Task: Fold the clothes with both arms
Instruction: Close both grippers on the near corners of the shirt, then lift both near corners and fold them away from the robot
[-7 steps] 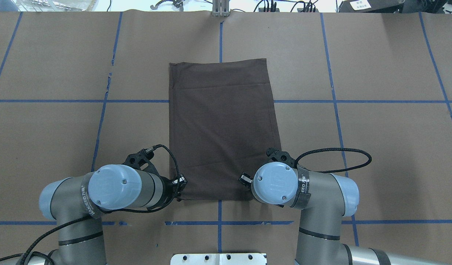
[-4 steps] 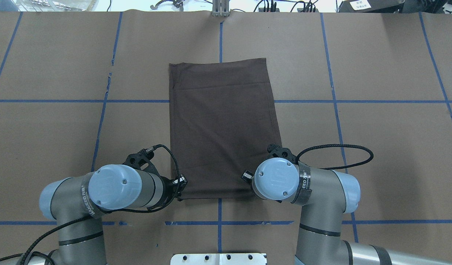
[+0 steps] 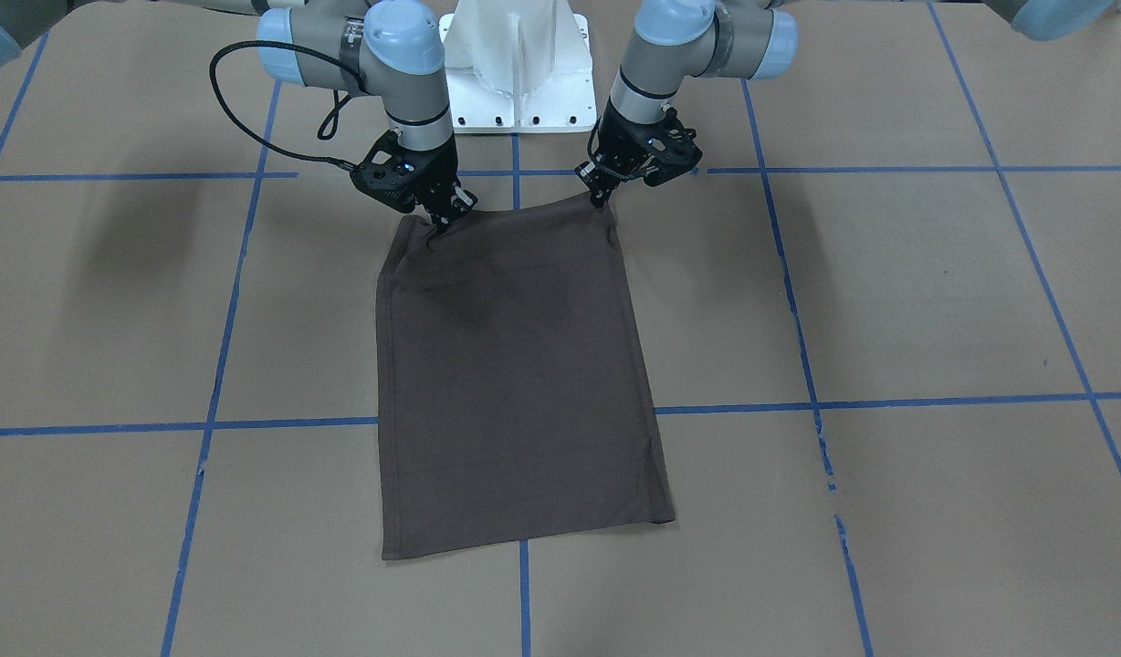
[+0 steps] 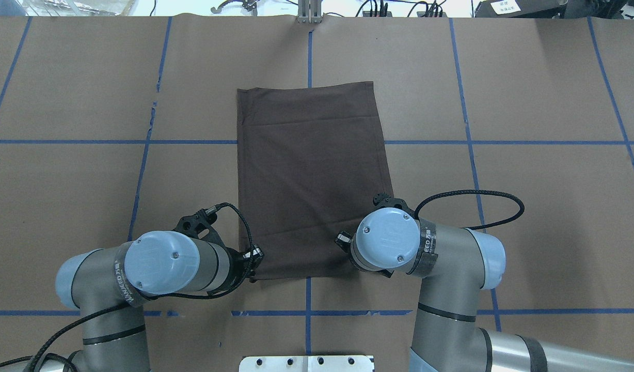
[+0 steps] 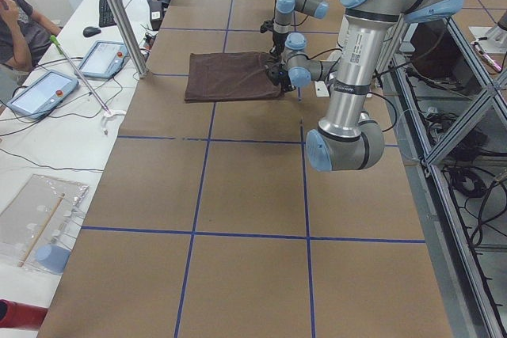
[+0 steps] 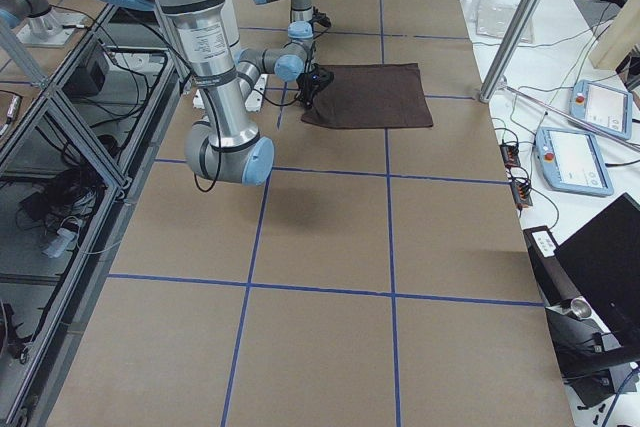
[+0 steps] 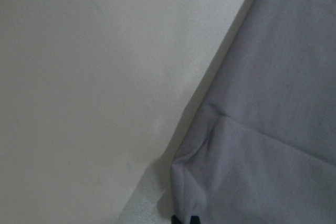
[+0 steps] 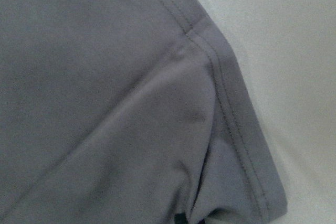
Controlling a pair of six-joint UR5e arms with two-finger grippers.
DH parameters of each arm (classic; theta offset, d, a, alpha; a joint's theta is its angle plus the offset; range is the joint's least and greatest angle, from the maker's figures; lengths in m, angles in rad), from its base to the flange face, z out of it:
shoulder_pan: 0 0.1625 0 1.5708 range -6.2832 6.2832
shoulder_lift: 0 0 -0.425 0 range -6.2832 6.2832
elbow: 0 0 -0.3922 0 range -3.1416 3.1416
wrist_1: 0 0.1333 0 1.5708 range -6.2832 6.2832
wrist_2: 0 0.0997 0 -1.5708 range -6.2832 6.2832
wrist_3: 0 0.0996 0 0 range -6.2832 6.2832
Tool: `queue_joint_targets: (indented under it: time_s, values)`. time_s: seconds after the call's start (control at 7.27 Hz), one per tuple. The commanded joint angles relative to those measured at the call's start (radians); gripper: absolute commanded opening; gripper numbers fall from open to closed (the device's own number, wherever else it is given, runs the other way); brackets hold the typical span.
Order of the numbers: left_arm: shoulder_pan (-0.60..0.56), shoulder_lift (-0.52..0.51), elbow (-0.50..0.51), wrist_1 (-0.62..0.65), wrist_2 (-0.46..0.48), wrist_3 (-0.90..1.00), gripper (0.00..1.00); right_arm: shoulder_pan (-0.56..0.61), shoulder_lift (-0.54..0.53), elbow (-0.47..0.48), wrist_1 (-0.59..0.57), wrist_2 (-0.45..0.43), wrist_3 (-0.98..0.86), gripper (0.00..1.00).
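The dark brown T-shirt [image 4: 312, 175] lies on the brown table as a folded rectangle, its long side running away from me. My left gripper [image 4: 253, 257] is shut on its near left corner, which puckers at the fingertips in the left wrist view [image 7: 220, 156]. My right gripper [image 3: 444, 217] is shut on the near right corner, whose stitched hem [image 8: 231, 129] bunches up in the right wrist view. In the front-facing view the left gripper [image 3: 606, 193] holds its corner just above the table. Collar, logo and tags are hidden.
The white bolted pedestal [image 3: 515, 82] stands just behind the grippers. Blue tape lines [image 4: 309, 310] grid the table. A metal pole [image 5: 119, 17] rises at the far edge, where tablets [image 5: 43, 91] lie and a person [image 5: 20, 21] sits.
My right arm has moved a little away from the robot's base and closed its gripper on its corner of the T-shirt. The left arm has stayed where it was.
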Motion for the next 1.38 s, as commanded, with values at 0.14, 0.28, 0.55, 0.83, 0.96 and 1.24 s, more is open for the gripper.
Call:
queue_joint_targets:
  time_s: [0.14,0.28,0.55,0.83,0.96,1.24]
  values:
    - [0.001,0.01,-0.076,0.079,0.001,0.001,0.0,-0.018,-0.028,0.073,-0.003,0.001,0.002,0.0]
    - [0.005,0.01,-0.126,0.123,0.001,0.001,0.0,-0.053,-0.057,0.122,-0.006,0.001,0.003,0.0]
    - [0.071,0.013,-0.202,0.188,0.003,-0.001,0.0,-0.108,-0.118,0.215,-0.006,0.017,0.003,0.0]
    - [0.099,0.011,-0.249,0.212,0.001,-0.001,0.0,-0.116,-0.119,0.232,0.006,0.033,0.003,0.0]
    - [0.098,-0.001,-0.251,0.214,-0.002,-0.001,0.0,-0.092,-0.113,0.239,0.006,0.03,0.002,0.0]
    - [0.011,-0.013,-0.25,0.212,-0.003,0.045,0.0,0.029,-0.082,0.231,0.006,0.034,-0.006,0.0]
